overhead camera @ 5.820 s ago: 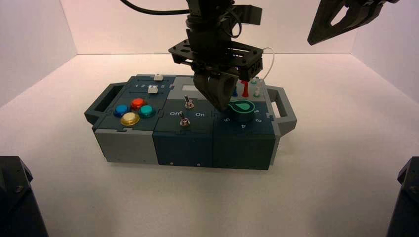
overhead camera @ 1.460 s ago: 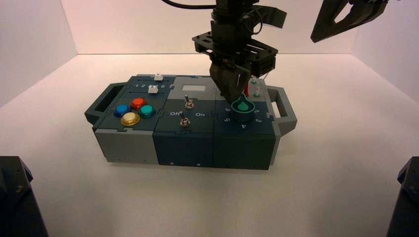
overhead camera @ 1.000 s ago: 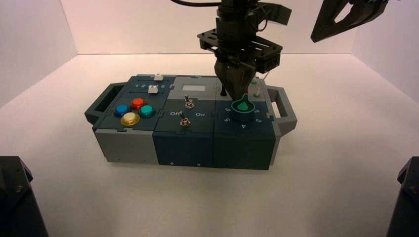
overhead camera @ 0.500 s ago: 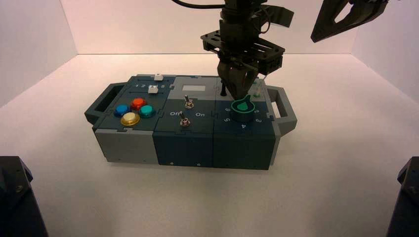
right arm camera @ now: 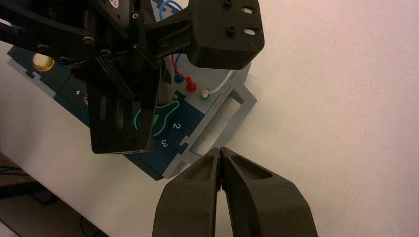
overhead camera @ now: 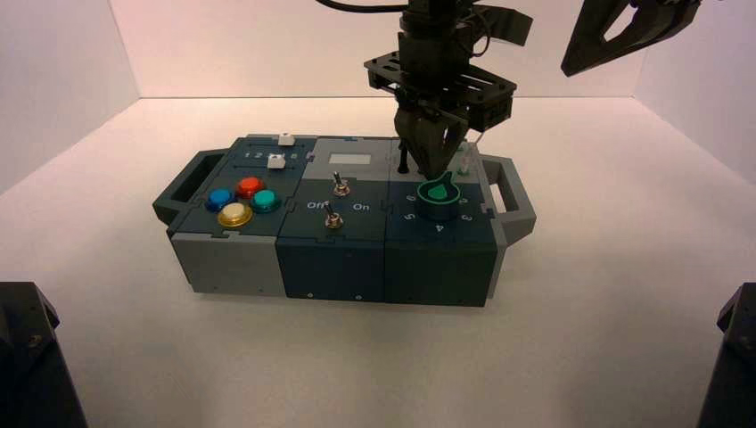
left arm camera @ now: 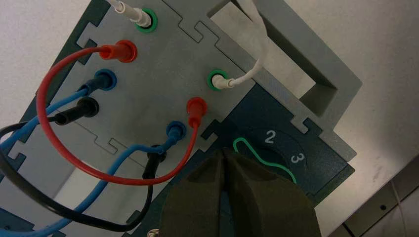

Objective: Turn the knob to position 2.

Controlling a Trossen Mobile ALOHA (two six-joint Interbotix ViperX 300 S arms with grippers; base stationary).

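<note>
Because the green-topped rotary knob (overhead camera: 439,198) sits on the dark teal panel (left arm camera: 316,170) at the box's near right, with its pointed tip aimed far and slightly right, you seem to need a little more clockwise turn, seen from above, to reach the white dial digit "2" (left arm camera: 270,137). Your left claw (left arm camera: 223,151) is at the knob's far edge, its two fingers together with nothing between them, just left of the pointed tip; whether they touch it, you cannot tell for sure. The step in hand looks like a push, not a grip: press the tip's left flank rightward, and let the path curve nearward around the dial. Keep the fingertips low enough not to ride over the top, and ease off as the tip lines up, since too hard a shove could carry it to 3. Mind the red banana plug (left arm camera: 196,107) close by. Your right claw (right arm camera: 221,151) waits in the air right of the box, closed and empty.
</note>
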